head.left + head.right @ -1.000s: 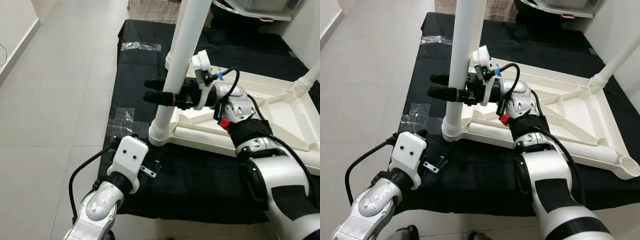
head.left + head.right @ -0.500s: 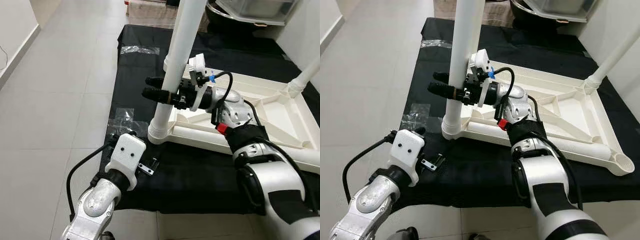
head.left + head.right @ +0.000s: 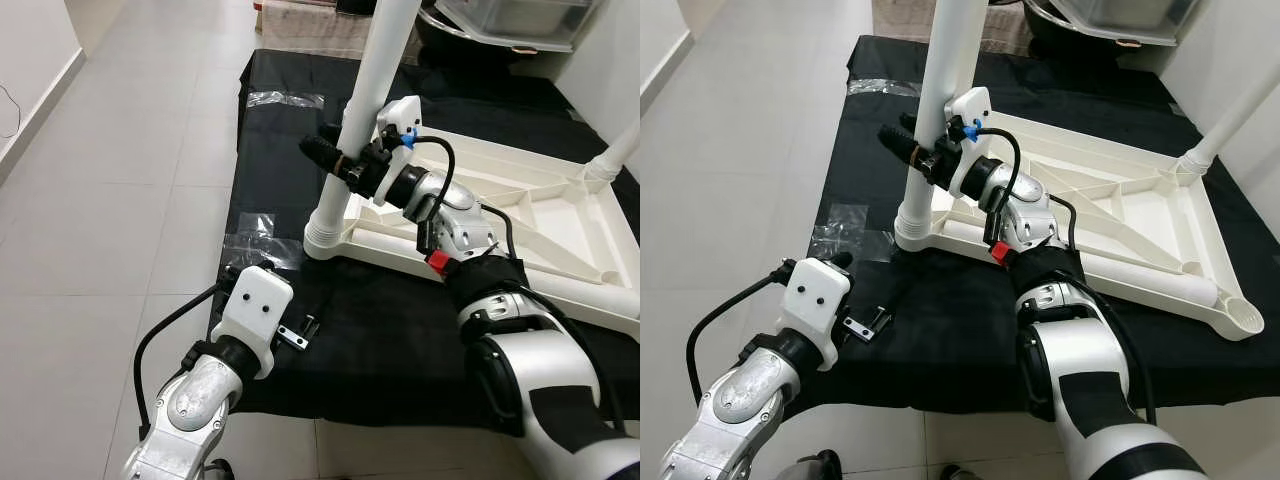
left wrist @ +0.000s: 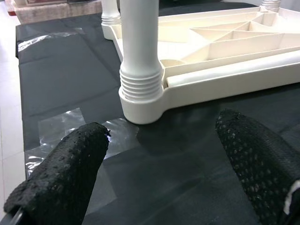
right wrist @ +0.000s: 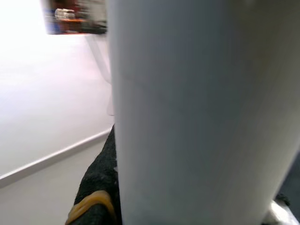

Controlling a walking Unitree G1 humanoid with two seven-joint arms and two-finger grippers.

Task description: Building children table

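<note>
Right gripper (image 3: 335, 160): fingers closed around white table leg (image 3: 357, 112), a bit above its ribbed base.
Table leg: upright, seated in near-left corner socket of upturned white tabletop (image 3: 520, 225).
Tabletop: upside down on black cloth (image 3: 270, 150), ribs facing up; second leg (image 3: 1230, 115) at far right corner.
Left gripper (image 4: 164, 159): low over near-left part of cloth, fingers spread apart, holding nothing.
Metal bracket (image 3: 298, 336): part of left gripper, just beside left wrist.
</note>
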